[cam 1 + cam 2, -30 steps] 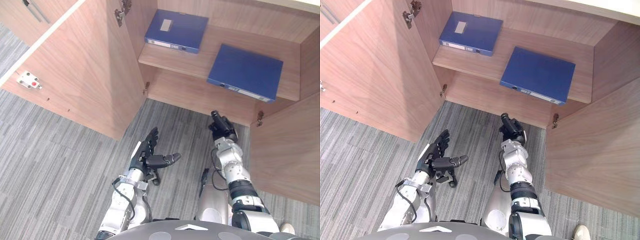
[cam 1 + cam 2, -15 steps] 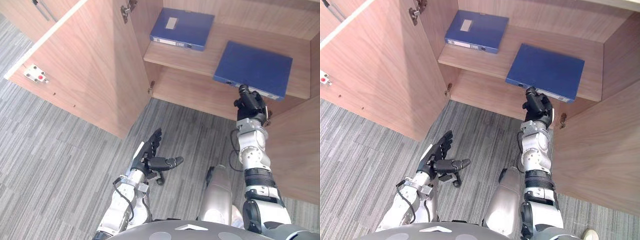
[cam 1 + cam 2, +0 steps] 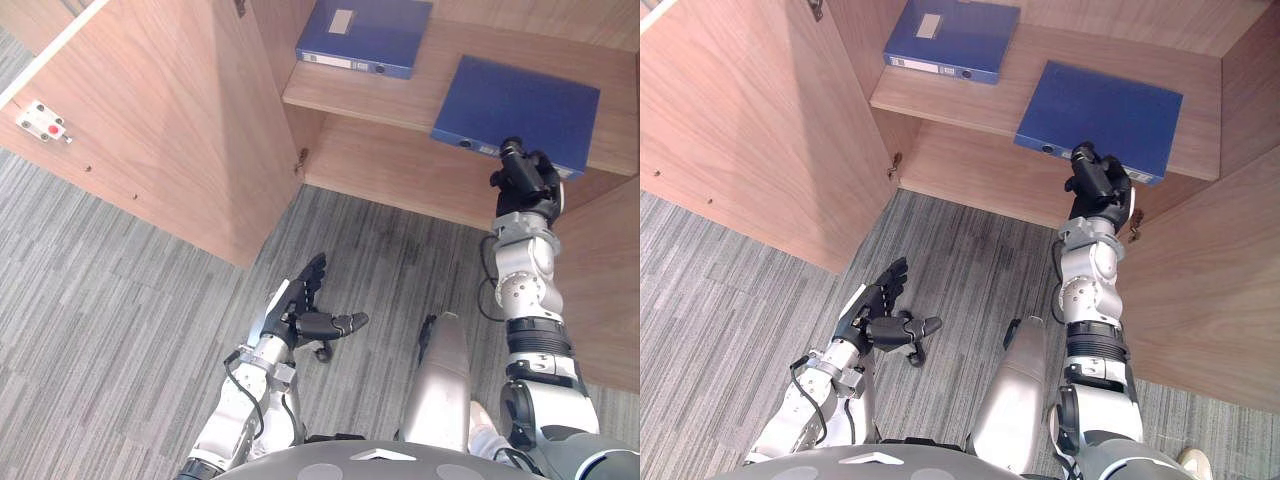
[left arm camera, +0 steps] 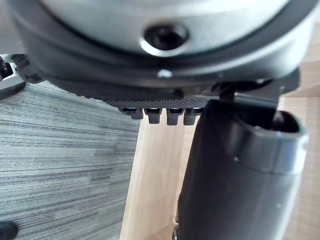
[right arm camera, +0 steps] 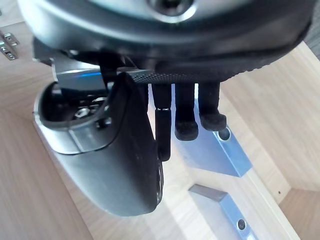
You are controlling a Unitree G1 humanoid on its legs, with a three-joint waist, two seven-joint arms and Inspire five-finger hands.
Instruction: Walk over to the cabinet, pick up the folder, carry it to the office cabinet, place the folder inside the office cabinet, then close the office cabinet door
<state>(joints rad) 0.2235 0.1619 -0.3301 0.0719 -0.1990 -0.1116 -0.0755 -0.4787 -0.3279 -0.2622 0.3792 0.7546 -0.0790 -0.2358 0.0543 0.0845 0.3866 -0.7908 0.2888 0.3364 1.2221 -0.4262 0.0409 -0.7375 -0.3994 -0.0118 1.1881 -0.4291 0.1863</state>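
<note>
Two blue folders lie flat on the shelf of the open wooden cabinet: one at the back left, one on the right with its spine over the shelf's front edge. My right hand is raised just under that spine, fingers curled and holding nothing. In the right wrist view its fingertips point at the folder's spine; whether they touch it I cannot tell. Low over the grey carpet, my left hand is open with the thumb spread.
The cabinet's left door stands wide open, with a white fitting on it. The right door stands open close beside my right arm. A lower compartment lies under the shelf.
My right hand has risen from low over the carpet to the right folder's front edge. The view has shifted a little. The left hand has barely moved.
</note>
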